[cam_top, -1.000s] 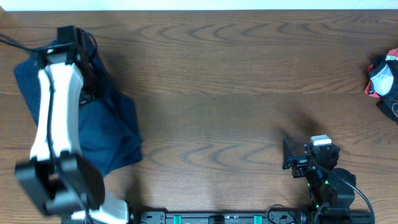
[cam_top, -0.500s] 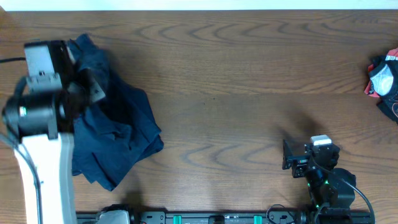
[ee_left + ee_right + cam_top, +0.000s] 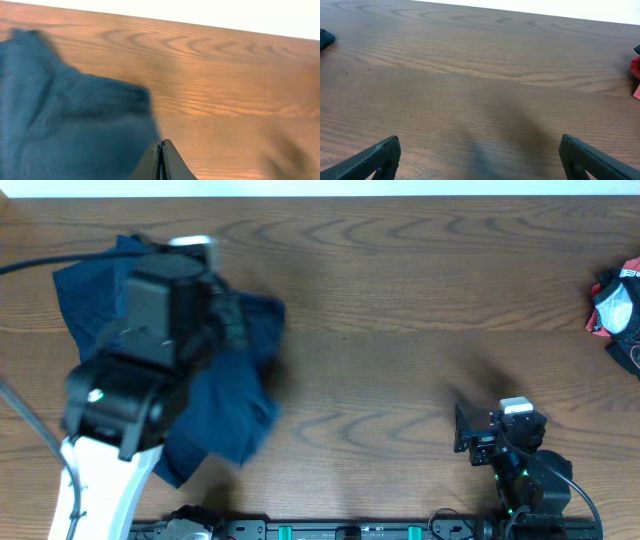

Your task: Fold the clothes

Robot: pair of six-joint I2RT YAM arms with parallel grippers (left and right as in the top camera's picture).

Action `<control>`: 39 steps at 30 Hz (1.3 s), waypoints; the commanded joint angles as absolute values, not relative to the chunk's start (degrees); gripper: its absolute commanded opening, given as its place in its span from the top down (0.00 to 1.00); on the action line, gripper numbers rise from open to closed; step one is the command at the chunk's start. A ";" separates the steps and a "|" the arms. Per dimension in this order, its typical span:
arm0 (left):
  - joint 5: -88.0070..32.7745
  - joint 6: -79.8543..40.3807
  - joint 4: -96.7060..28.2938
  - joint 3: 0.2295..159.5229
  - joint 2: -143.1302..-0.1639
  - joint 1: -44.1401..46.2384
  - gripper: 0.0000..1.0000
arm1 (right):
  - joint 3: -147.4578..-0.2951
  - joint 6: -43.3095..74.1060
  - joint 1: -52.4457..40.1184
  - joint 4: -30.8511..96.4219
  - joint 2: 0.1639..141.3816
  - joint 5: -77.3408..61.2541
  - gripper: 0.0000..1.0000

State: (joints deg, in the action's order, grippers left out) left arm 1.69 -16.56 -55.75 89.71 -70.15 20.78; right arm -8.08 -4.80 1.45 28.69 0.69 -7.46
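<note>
The left fingers (image 3: 161, 147) are clenching, seemingly pinching the clothes (image 3: 65, 125), which are lying leftward of them on the desk (image 3: 400, 330); the right fingers (image 3: 479, 142), released, are sitting well apart

The counter (image 3: 400, 300) is brown wood with dark, wavy grain lines running along its length, and its bare surface fills most of the overhead view. At its far right edge lies a small crumpled bundle (image 3: 615, 305) in red, black and white, partly cut off by the frame. A pale strip borders the counter's far edge.
</note>
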 commanded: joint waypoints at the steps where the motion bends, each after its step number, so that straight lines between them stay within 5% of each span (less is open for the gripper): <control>1: 1.54 -16.82 -53.95 90.24 -74.56 25.69 0.94 | -7.92 -4.12 1.65 28.82 0.34 -7.09 0.01; 9: 1.56 -16.86 -49.19 90.24 -84.42 31.51 0.94 | -7.92 -4.12 1.65 28.82 0.34 -7.09 0.01; 19: 2.42 -16.88 -51.40 90.24 -80.53 23.24 0.94 | -7.92 -4.12 1.65 28.80 0.43 -7.09 0.01; 25: 2.35 -17.08 -57.76 90.21 -79.85 12.95 0.44 | -7.92 -4.12 1.65 28.80 0.56 -7.09 0.01; 31: 1.80 -16.29 -61.71 90.21 -83.33 2.83 0.28 | -7.92 -4.10 1.65 28.77 0.56 -7.09 0.01; 39: -3.95 -10.70 -61.69 90.11 -90.50 -10.02 0.25 | -7.92 -4.10 1.65 28.77 0.58 -7.09 0.01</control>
